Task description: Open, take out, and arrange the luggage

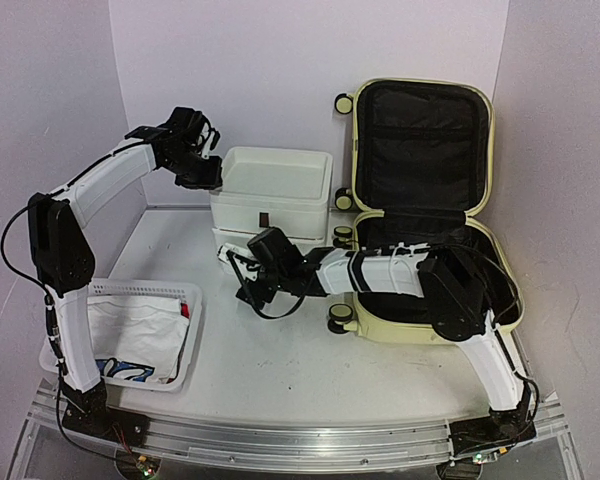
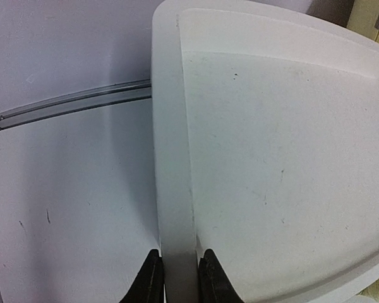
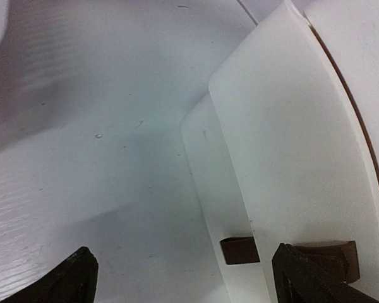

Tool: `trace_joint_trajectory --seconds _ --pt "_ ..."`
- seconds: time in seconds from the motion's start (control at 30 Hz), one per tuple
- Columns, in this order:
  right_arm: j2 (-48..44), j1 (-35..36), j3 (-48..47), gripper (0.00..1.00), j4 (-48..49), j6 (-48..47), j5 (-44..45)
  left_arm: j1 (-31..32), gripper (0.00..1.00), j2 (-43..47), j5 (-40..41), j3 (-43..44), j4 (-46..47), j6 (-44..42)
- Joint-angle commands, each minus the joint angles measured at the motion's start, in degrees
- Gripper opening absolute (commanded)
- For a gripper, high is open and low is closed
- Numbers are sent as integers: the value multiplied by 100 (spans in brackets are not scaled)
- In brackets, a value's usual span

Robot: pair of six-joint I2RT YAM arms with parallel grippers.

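The luggage (image 1: 435, 322), pale yellow with black lining, lies open at the right of the table, its lid (image 1: 421, 120) standing upright against the back wall. Nothing shows inside it except my right arm's elbow in front. Well left of it, my left gripper (image 1: 206, 172) (image 2: 179, 278) is shut on the left rim (image 2: 174, 189) of a white drawer box (image 1: 271, 195), one finger on each side of the wall. My right gripper (image 1: 242, 264) (image 3: 189, 274) stands open low in front of that box, close to a brown drawer pull (image 3: 240, 250).
A white perforated basket (image 1: 185, 335) with white cloth and a blue-patterned item sits at the front left by the left arm's base. The drawer box (image 3: 290, 158) stands between the left gripper and the luggage. Purple walls close the back and sides.
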State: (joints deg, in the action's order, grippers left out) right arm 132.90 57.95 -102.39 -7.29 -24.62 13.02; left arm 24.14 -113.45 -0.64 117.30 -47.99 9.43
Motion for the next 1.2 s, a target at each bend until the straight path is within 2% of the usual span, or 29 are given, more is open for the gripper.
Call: trace_joint_trajectory --seconds 0.0,0.23,0.33,0.43,0.57,0.63,0.73,0.83,0.9,0.97,1.0,1.17 --pt "202 -307 -810 98 548 -58 727 152 0 -125 -736 -34 -657 -255" --pt "443 -582 -1134 98 420 -201 649 156 0 -136 -806 18 -664 -238" --pt "281 -560 -1092 98 51 -168 311 152 0 -96 -776 16 -657 -236" --pt "-236 -482 -754 98 -708 472 -359 153 0 -99 -687 67 -664 -167" --pt "-1115 -306 -16 98 -1468 2225 -448 152 3 -135 -687 135 -655 -27" --pt "-1430 -208 524 98 -1579 3337 -211 152 12 -151 -709 187 -659 24" --pt "-1620 -186 829 98 -1808 4500 144 152 28 -91 -733 233 -662 75" --pt "-1648 -186 1036 98 -1612 5388 700 152 49 128 -670 270 -653 121" --pt "-1477 -150 1006 98 -1313 5713 838 152 59 411 -600 317 -653 156" --pt "-1201 -113 960 98 -985 5997 1059 152 89 707 -652 321 -664 118" --pt "-1076 -107 938 98 -858 6089 1174 152 98 887 -708 273 -673 55" --pt "-514 -40 796 98 -146 6149 1710 153 100 2212 -841 -462 -700 -30"
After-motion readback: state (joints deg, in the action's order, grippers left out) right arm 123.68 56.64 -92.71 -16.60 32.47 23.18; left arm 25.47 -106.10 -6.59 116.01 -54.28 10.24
